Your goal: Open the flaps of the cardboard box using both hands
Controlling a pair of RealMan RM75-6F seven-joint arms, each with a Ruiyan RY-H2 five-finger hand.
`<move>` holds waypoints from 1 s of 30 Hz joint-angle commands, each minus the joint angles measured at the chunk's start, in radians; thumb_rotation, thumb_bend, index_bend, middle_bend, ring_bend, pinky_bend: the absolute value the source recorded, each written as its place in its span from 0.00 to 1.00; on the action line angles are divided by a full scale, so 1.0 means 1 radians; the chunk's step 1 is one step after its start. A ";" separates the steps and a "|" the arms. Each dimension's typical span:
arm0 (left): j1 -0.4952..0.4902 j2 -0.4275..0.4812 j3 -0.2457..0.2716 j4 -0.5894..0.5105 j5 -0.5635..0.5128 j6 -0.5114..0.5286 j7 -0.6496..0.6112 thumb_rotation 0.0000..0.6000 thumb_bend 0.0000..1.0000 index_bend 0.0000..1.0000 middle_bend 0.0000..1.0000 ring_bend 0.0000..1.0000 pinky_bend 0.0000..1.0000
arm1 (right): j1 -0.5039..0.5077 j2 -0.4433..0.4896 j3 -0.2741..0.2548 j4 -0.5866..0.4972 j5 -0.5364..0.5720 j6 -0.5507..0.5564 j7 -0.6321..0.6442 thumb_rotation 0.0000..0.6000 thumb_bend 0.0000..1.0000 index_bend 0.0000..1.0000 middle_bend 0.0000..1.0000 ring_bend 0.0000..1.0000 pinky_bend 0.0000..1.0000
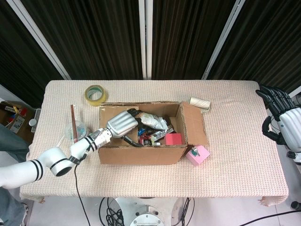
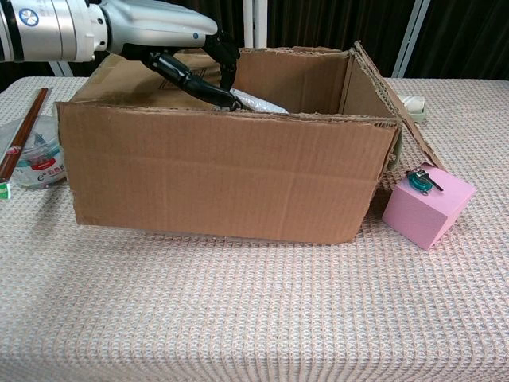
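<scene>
cardboard box (image 1: 141, 154) holds the left hand (image 1: 121, 123), fingers curled, perhaps touching a flap; right hand (image 1: 282, 117) spread wide.

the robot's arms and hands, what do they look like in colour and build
The left arm is glossy white with black bands at its joints, and a thin black cable trails from it. The left hand has a silver-grey metallic back and black fingers; the chest view shows a small round blue mark on the forearm. The right hand has a white back and black fingers.
</scene>
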 commanded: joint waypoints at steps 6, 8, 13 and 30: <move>0.024 0.101 0.005 -0.072 -0.016 0.030 0.058 0.13 0.00 0.58 0.45 0.09 0.16 | 0.007 -0.015 0.001 0.012 0.003 -0.018 0.008 1.00 0.81 0.00 0.00 0.00 0.00; 0.032 0.130 0.001 -0.099 -0.026 0.039 0.063 0.14 0.00 0.58 0.45 0.09 0.16 | 0.010 -0.020 0.001 0.012 0.001 -0.021 0.007 1.00 0.81 0.00 0.00 0.00 0.00; 0.051 0.203 -0.011 -0.160 -0.036 0.071 0.092 0.13 0.00 0.58 0.46 0.09 0.16 | 0.015 -0.023 0.005 0.006 -0.001 -0.026 0.000 1.00 0.81 0.00 0.00 0.00 0.00; 0.178 0.462 -0.044 -0.319 -0.080 0.220 0.145 0.12 0.00 0.61 0.48 0.09 0.16 | 0.051 -0.027 0.018 -0.039 -0.008 -0.068 -0.036 1.00 0.80 0.00 0.00 0.00 0.00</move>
